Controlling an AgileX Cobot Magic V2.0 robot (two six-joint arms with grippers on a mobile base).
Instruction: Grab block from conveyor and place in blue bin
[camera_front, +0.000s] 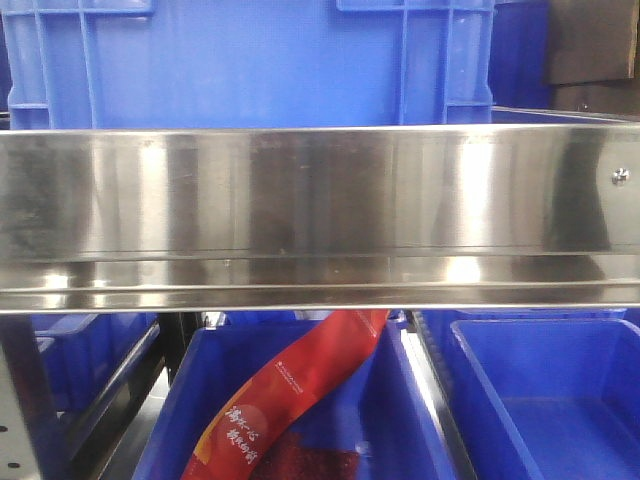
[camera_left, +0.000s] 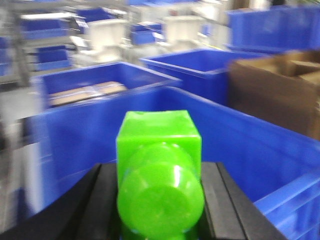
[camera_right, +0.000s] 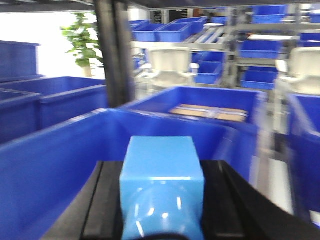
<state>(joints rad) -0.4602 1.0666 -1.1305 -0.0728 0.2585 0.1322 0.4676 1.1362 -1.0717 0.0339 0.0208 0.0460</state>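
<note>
In the left wrist view my left gripper (camera_left: 159, 200) is shut on a bright green block (camera_left: 159, 170), black fingers (camera_left: 85, 205) on both sides. It hangs over the near wall of a large blue bin (camera_left: 250, 145). In the right wrist view my right gripper (camera_right: 161, 200) is shut on a light blue block (camera_right: 162, 180), held above the rim of another blue bin (camera_right: 60, 150). The conveyor belt is out of view. Neither gripper shows in the front view.
A shiny steel rail (camera_front: 320, 215) spans the front view, a blue crate (camera_front: 250, 60) behind it. Below are blue bins (camera_front: 540, 400), one holding a red packet (camera_front: 290, 400). A brown cardboard box (camera_left: 280, 90) stands at right; a black post (camera_right: 114, 55) rises beyond the right bin.
</note>
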